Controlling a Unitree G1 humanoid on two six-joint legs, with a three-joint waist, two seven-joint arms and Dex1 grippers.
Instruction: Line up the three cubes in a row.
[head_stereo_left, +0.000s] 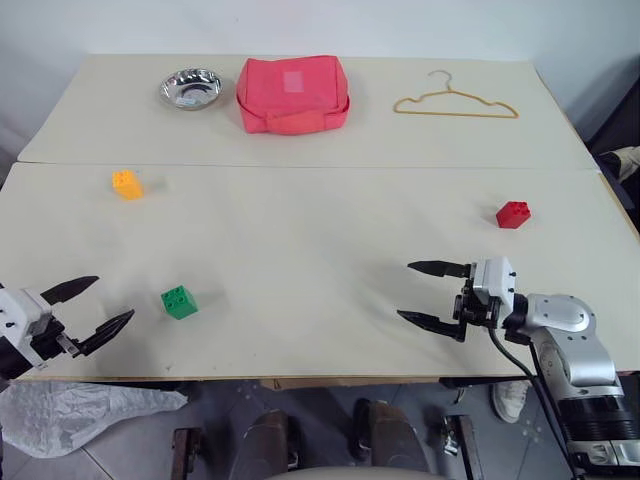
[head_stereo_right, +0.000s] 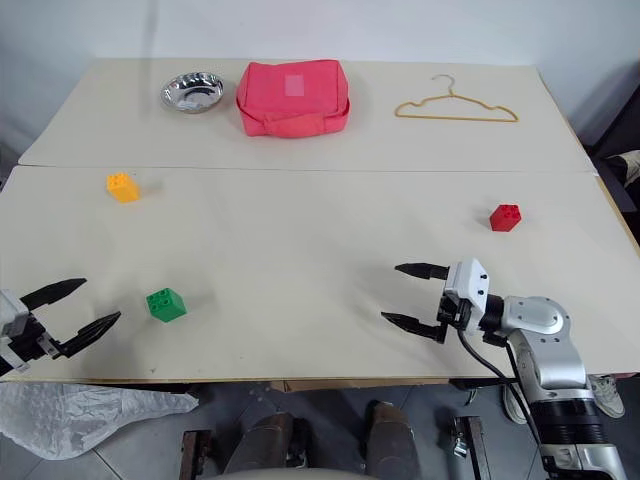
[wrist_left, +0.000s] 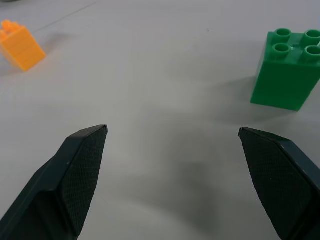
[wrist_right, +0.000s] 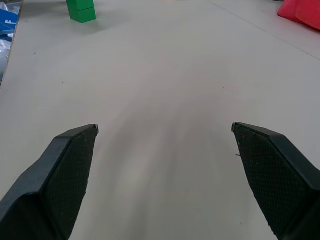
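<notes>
Three studded cubes lie far apart on the cream table. The orange-yellow cube (head_stereo_left: 127, 185) is at the far left, the green cube (head_stereo_left: 179, 302) near the front left, the red cube (head_stereo_left: 513, 214) at the right. My left gripper (head_stereo_left: 98, 305) hovers open at the front left corner, a short way left of the green cube (wrist_left: 287, 70); the orange-yellow cube (wrist_left: 20, 45) lies farther off. My right gripper (head_stereo_left: 425, 293) stands open near the front right, pointing left, with bare table between its fingers and the red cube behind it.
Along the back of the table sit a steel bowl (head_stereo_left: 190, 88), a red-pink fabric bag (head_stereo_left: 292, 93) and a yellow wire hanger (head_stereo_left: 455, 103). A seam (head_stereo_left: 320, 167) runs across the table behind the cubes. Crumpled plastic (head_stereo_left: 70, 415) lies on the floor below the front left edge.
</notes>
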